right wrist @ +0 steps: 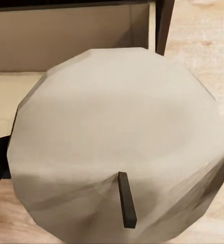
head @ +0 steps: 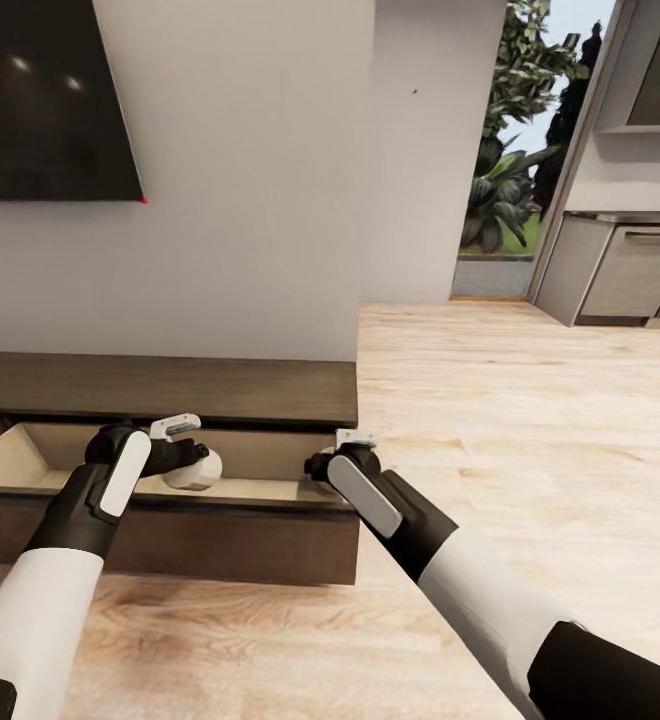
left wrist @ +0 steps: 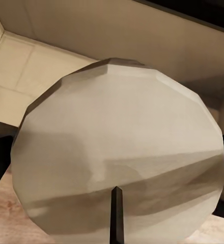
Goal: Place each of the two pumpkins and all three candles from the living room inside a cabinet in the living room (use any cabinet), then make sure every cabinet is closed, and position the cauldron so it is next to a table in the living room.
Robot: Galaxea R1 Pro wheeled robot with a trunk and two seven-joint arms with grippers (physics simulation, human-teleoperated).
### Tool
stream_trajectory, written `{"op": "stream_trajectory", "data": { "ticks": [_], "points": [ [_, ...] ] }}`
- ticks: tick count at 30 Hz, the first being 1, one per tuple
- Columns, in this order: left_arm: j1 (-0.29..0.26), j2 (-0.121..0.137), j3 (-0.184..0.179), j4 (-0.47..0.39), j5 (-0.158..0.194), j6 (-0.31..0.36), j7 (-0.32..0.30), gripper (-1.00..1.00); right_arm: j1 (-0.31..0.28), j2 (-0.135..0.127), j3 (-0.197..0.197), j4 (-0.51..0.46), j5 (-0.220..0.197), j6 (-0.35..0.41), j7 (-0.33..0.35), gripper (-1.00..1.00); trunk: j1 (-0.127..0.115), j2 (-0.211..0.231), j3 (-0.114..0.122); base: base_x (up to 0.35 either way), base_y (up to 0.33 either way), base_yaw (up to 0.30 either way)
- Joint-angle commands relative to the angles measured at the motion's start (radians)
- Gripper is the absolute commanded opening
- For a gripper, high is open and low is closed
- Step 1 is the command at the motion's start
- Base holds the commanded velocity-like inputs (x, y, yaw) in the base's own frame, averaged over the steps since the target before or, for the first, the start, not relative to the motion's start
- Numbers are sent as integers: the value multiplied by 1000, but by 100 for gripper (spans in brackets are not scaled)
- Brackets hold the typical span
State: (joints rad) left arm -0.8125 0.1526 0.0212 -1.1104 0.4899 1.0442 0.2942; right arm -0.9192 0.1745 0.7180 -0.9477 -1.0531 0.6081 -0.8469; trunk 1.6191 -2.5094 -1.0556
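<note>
Two candles held over the open cabinet drawer

Our left gripper (head: 192, 455) clasps one candle (left wrist: 117, 152) above the pulled-out drawer (head: 270, 492) of the cabinet (head: 170, 390); our right gripper (head: 338, 452) grips another candle (right wrist: 119, 142) at the drawer's right end, beside the wooden floor (head: 530, 420).

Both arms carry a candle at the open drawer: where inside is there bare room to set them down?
The drawer floor looks bare from its left wall to the left gripper, and between the two grippers. The right gripper with its candle crowds the right-hand end; the left candle hangs mid-drawer.
</note>
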Motion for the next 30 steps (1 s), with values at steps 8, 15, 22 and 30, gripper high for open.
{"op": "stream_trajectory", "data": {
  "ticks": [8,15,22,30],
  "points": [
    [0,0,0,6,12,3,5,-100,-1,0,29,0,-8,-37,-9,-100,0,0,-1,6,4,121],
    [-1,0,0,75,12,3,5,-100,-1,0,32,0,-9,-40,-9,-100,0,0,-1,0,0,41],
    [-1,2,-2,95,15,3,3,-100,-1,0,32,0,-9,-40,-9,-100,0,0,-1,9,-27,4],
    [-1,2,-2,84,19,3,-2,-100,-1,0,32,1,-9,-41,-9,-100,0,0,-1,22,-56,0]
  ]
}}
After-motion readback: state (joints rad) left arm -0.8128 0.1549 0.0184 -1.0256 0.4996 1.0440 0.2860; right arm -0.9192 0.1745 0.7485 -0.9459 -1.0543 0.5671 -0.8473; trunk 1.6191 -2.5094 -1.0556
